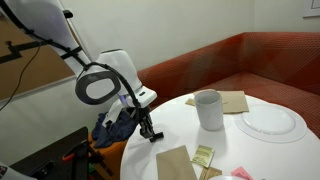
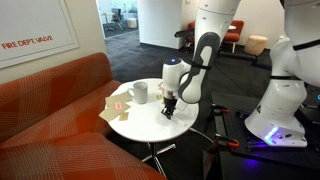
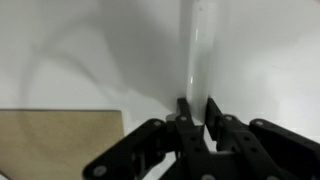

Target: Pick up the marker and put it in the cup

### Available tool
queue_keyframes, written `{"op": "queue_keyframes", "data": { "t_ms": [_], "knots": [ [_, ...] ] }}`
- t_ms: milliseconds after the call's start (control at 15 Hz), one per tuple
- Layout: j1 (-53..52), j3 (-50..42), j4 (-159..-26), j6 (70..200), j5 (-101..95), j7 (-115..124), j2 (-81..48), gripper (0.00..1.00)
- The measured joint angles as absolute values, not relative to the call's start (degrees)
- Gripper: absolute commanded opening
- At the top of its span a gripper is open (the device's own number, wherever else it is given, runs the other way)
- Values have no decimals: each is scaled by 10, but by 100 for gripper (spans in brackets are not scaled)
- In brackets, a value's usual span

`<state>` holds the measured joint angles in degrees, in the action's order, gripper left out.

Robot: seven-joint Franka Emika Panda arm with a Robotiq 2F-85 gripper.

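- Your black end effector (image 3: pixel 196 108) looks pinched together on the near end of the slim white marker (image 3: pixel 196 50), which lies flat on the round white counter (image 1: pixel 178 122), near its edge.
- Likely light, stiff and smooth, the marker may swivel when held by its end. A mid-barrel hold seems steadier.
- The plain white cylindrical cup (image 1: pixel 208 110) stands upright farther in.

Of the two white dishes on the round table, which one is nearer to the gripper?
The tall white cylindrical cup. The flat white round plate lies beyond it, farther from the black gripper.
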<state>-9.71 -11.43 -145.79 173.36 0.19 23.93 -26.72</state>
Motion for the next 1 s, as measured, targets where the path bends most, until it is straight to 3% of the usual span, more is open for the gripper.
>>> {"op": "queue_keyframes", "data": {
  "t_ms": [600,1000],
  "knots": [
    [-97,-118,-1455,1713,3,209,-213,5],
    [-91,-119,-1446,1593,-44,191,-120,5]
  ]
}}
